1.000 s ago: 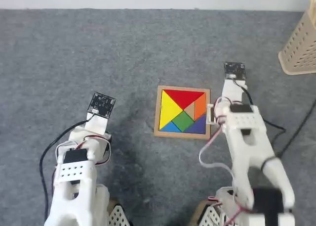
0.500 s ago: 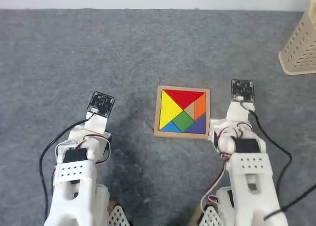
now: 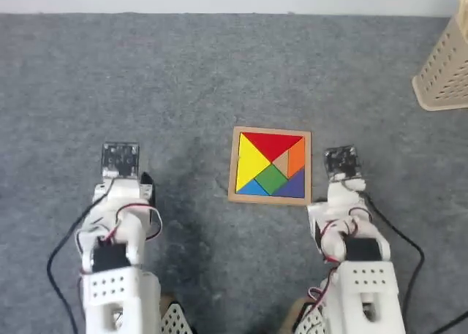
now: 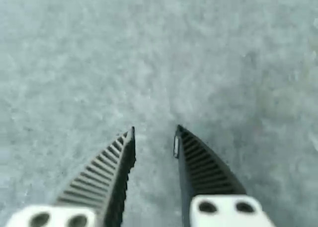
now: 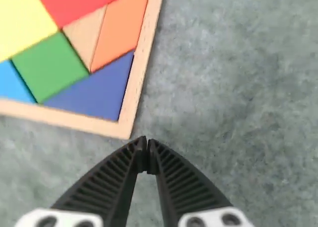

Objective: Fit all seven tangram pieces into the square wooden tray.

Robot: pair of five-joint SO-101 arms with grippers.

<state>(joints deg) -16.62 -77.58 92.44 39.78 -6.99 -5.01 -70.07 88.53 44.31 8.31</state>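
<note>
Filled wooden tray (image 3: 233,166) on grey carpet (image 3: 183,71), slotted basket (image 3: 444,63) far right, left gripper (image 4: 154,132) parted, right gripper (image 5: 146,141) clenched empty beside tray's near-right corner.

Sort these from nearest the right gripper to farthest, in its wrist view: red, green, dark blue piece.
1. Dark blue piece, in the tray corner by the right gripper.
2. Green piece, mid-tray.
3. Red piece, far side.

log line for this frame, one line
tray: filled with pieces | left gripper: open, empty, over carpet | right gripper: shut, empty, just off tray corner | task: looks done
</note>
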